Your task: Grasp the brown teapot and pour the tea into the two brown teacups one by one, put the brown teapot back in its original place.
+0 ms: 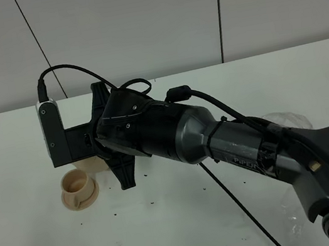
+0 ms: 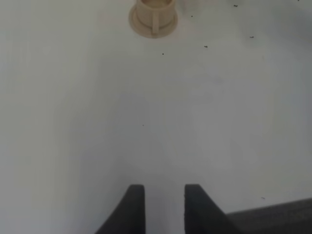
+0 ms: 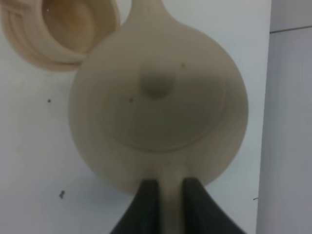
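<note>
A: Brown teapot first. Where is it?
B: In the right gripper. Its two fingers are pinched in on the loop handle, which fills the narrow gap between them. The wrist view looks straight down on the lid knob. The spout points away from the gripper, just beside a teacup on its saucer.
A: Anything in the cup?
B: The inside looks amber but it's blurred (not calling it). I also can't tell if the pot is resting on the table or lifted.
A: High view?
B: The right arm reaches across to the left side and hides nearly all of the pot. One teacup on a saucer shows just below the gripper, on the white table.
A: Left gripper?
B: The left gripper hangs over the table, fingers slightly apart, nothing between them. A cup on a saucer sits well ahead of it, handle toward the camera. Dark specks are scattered around, and there's crumpled clear plastic behind the right arm.
</note>
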Available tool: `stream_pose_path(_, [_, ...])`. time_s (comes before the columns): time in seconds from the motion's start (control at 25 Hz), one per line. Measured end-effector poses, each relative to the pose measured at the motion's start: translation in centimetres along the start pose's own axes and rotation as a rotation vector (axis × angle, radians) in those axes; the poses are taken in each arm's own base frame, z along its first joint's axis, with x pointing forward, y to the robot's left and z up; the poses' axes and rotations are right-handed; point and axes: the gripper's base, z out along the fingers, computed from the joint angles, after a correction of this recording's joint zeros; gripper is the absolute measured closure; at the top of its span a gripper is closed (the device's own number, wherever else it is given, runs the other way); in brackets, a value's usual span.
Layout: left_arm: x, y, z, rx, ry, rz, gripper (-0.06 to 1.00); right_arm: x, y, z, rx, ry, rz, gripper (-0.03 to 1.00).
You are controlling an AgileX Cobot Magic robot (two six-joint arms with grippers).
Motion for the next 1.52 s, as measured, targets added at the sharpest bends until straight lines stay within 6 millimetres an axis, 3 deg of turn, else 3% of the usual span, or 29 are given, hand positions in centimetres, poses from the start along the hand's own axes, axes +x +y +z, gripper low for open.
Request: stream_pose_path(1.52, [0.0,0.0,0.0,0.0,0.0,0.0,0.68,-0.77,0.65,-0.47,0.022,0.07,-0.077,0.87])
